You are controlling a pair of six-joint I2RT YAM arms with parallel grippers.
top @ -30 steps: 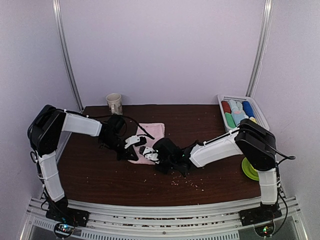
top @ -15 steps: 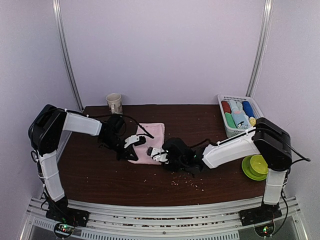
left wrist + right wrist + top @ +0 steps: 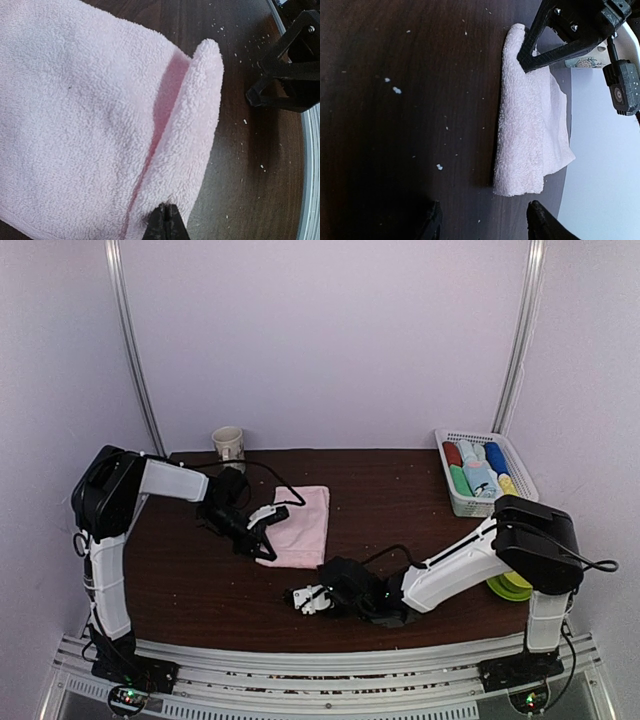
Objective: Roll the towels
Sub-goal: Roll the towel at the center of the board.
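Pink towel (image 3: pixel 302 525) lies left of centre on the dark table (image 3: pixel 400 490). It is flat except along its near side, where a lip of the terry is doubled over onto the top face.

Left gripper (image 3: pixel 165 223) sits at the lip's left end with its fingers closed tight, tips against the fabric. Cannot tell whether any pile is caught between them.

Right gripper (image 3: pixel 303 598) is low near the table's front edge, well apart from the towel, fingers (image 3: pixel 433 222) spread wide and holding nothing.

Judgement: the first turn of a roll is being started.
- To do it well, tuck the lip snug and even along its whole length before rolling on.
- Bring the right gripper up to the lip's other end so both ends turn together. A one-sided push would probably cone the roll.

Room to move:
- Bare wood lies beyond the towel's far edge, so the roll has run.
- White crumbs (image 3: pixel 352 606) lie scattered on the near side.
- A cup (image 3: pixel 229 447) stands at the back edge, clear of the work.
- The white basket (image 3: pixel 517 472), at the right rear, holds rolled cloths (image 3: pixel 470 468).
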